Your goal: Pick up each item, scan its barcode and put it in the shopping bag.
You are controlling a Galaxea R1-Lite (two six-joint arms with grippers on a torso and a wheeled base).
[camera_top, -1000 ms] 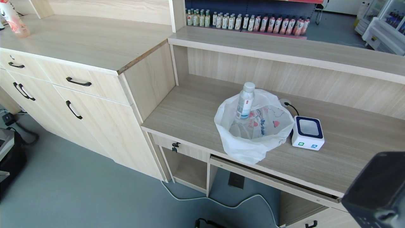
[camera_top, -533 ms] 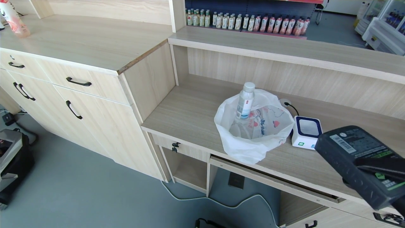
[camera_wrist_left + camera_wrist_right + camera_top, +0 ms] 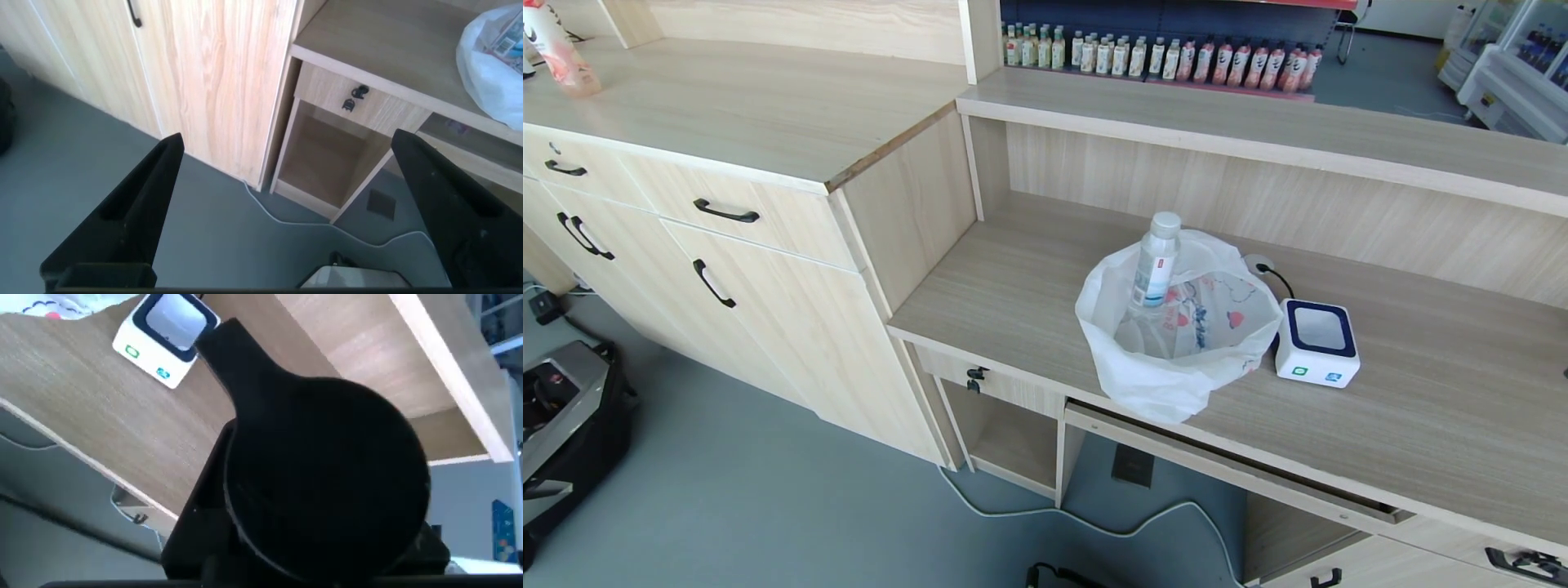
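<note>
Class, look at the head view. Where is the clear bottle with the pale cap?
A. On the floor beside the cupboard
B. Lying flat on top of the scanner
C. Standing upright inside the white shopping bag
C: the bottle stands upright inside the shopping bag, its cap above the bag's rim, while the scanner sits beside the bag with nothing on it.

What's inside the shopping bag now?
A clear bottle stands upright in the shopping bag, cap above the rim. Red-and-blue print shows beside it; the bag's bottom is hidden.
</note>
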